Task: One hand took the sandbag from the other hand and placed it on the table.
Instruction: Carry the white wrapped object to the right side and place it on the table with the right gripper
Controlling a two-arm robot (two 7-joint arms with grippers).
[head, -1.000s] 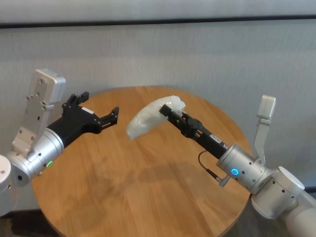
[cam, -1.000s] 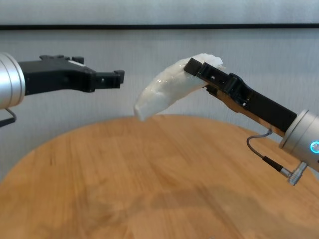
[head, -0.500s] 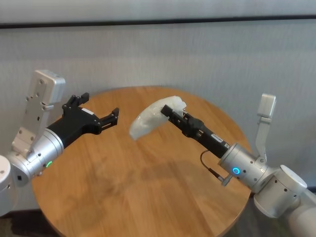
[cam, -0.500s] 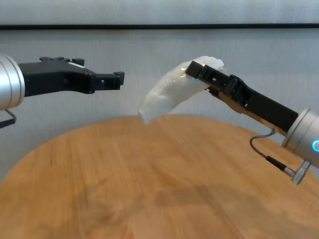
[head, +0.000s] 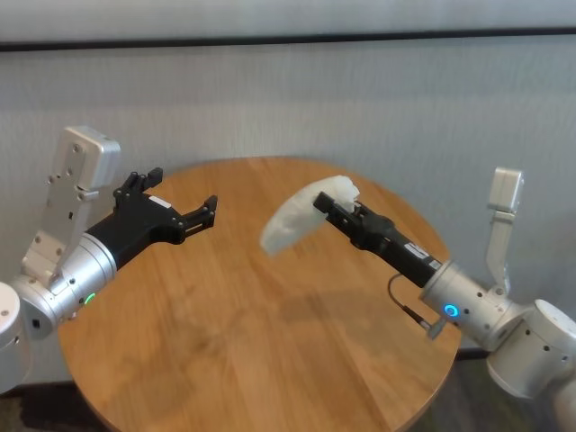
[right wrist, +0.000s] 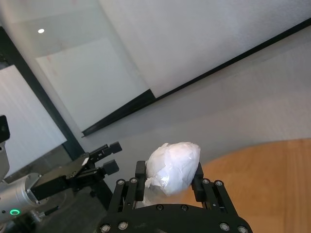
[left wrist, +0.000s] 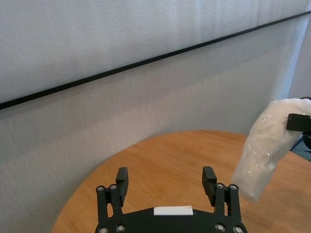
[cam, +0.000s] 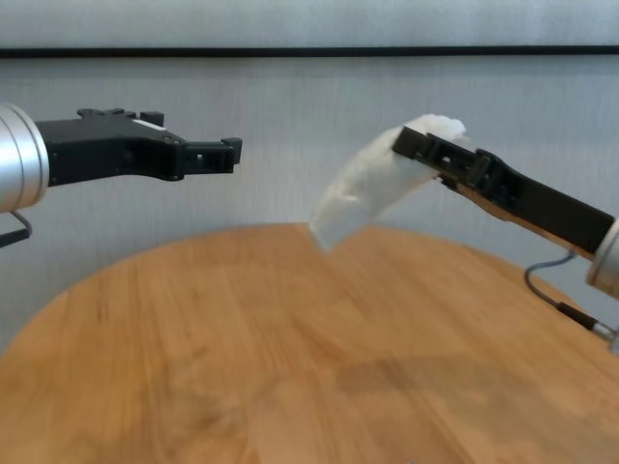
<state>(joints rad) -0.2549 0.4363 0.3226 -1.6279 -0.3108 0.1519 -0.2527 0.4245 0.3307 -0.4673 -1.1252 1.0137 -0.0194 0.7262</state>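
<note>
I see the sandbag (head: 301, 213) hanging in the air above the table (head: 252, 351), pinched at its upper end by my right gripper (head: 331, 207), its loose end drooping toward my left gripper (head: 209, 211), which hovers well apart over the table's left side with fingers spread and empty.

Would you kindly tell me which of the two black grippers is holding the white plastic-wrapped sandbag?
The right gripper, shut on the white glossy sandbag above the round wooden table; the left gripper is open and empty.
</note>
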